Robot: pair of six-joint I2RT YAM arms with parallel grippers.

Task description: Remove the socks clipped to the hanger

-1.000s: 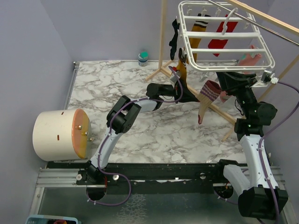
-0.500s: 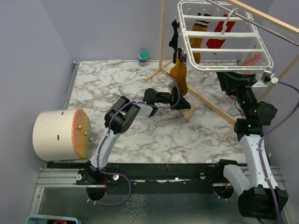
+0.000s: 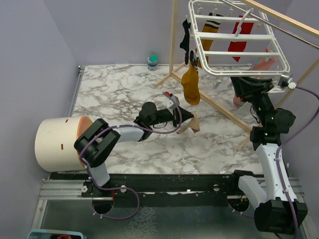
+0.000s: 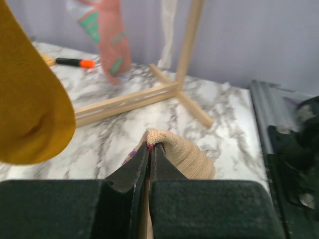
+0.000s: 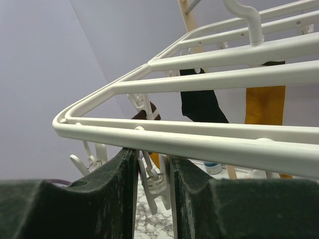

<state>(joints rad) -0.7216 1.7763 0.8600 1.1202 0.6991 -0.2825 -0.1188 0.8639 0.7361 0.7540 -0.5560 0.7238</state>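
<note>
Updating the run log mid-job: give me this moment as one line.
left gripper: shut on tan sock, off hanger | right gripper: under hanger rim, grip unclear | mustard sock: clipped

Marble-patterned tabletop point(image 3: 114, 94), which lay beneath the jaws of the left gripper point(image 4: 150, 147). Light wooden rack stand point(image 4: 187, 45), upright and floor rails ahead of those jaws, with an orange-tipped black marker point(image 4: 75, 62) beyond the rail, ahead and left. Cream cylinder point(image 3: 55, 142) sat well behind them, and a teal-capped jar point(image 3: 153, 61) well off to their left.
</note>
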